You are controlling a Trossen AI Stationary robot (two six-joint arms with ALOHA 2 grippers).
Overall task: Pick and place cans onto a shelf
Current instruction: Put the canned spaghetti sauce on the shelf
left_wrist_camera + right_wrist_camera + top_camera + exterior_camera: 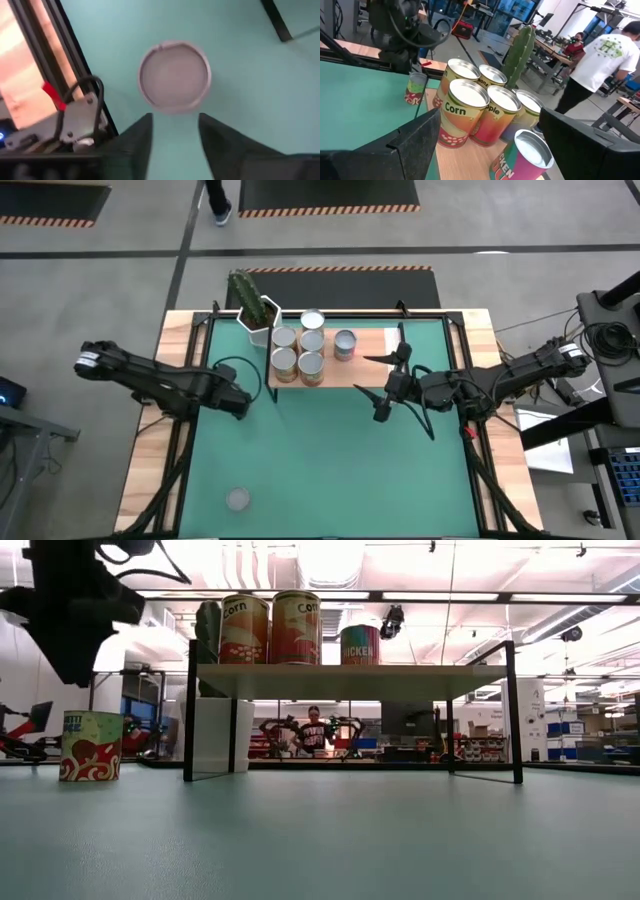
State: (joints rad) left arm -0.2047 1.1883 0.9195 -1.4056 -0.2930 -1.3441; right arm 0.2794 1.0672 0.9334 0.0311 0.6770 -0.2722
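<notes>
Looking down in the high view, the left gripper (240, 402) hangs over the mat (330, 470) beside the shelf (375, 370); the right gripper (383, 402) waits with jaws wide and empty.

The low view puts the loose can (91, 746) upright on the mat, straight beneath the left gripper, not touching it.

In the left wrist view, its fingers (135, 142) are parted and empty, the can's round top just beyond their tips and its long axis vertical.

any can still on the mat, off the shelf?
Yes: the low view shows a lone can standing on the green mat near the shelf's left end.
</notes>
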